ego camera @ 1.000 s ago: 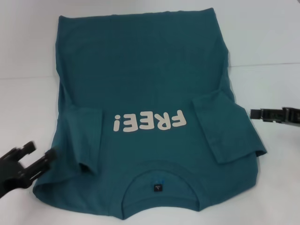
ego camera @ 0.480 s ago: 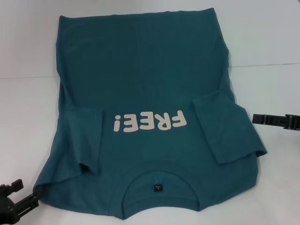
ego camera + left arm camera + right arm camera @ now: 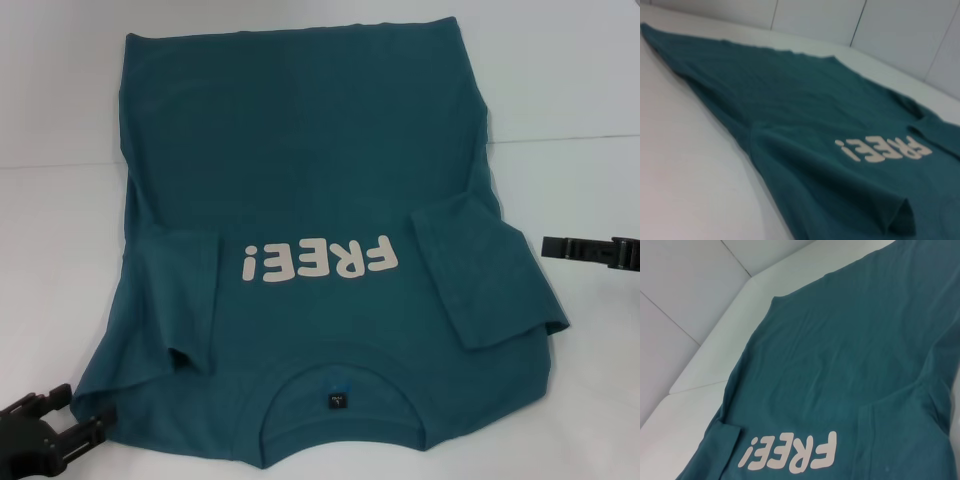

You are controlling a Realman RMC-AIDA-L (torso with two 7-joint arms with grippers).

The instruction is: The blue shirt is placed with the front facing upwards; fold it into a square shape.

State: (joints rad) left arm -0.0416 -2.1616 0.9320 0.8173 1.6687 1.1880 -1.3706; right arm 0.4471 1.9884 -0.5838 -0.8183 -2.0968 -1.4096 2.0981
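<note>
The blue shirt [image 3: 300, 170] lies flat on the white table, front up, collar toward me, with the cream "FREE!" lettering [image 3: 318, 262] across the chest. Both sleeves, one [image 3: 180, 300] on the left and one [image 3: 485, 275] on the right, are folded inward onto the body. A small dark neck label [image 3: 338, 401] shows inside the collar. My left gripper [image 3: 82, 408] is open at the near left shoulder corner, and I cannot tell whether it touches the cloth. My right gripper [image 3: 548, 246] hangs just right of the folded right sleeve, clear of it. The wrist views show the shirt [image 3: 805, 115] [image 3: 865, 340] and its lettering [image 3: 883, 149] [image 3: 790, 455].
The white table [image 3: 60, 220] extends on both sides of the shirt and beyond its far hem. A seam line in the table surface [image 3: 560, 137] runs across at the back. White wall panels [image 3: 900, 35] rise behind the table.
My left gripper has dropped from beside the left sleeve to the near left shoulder corner. My right gripper has drawn slightly right, away from the right sleeve. The shirt has not moved.
</note>
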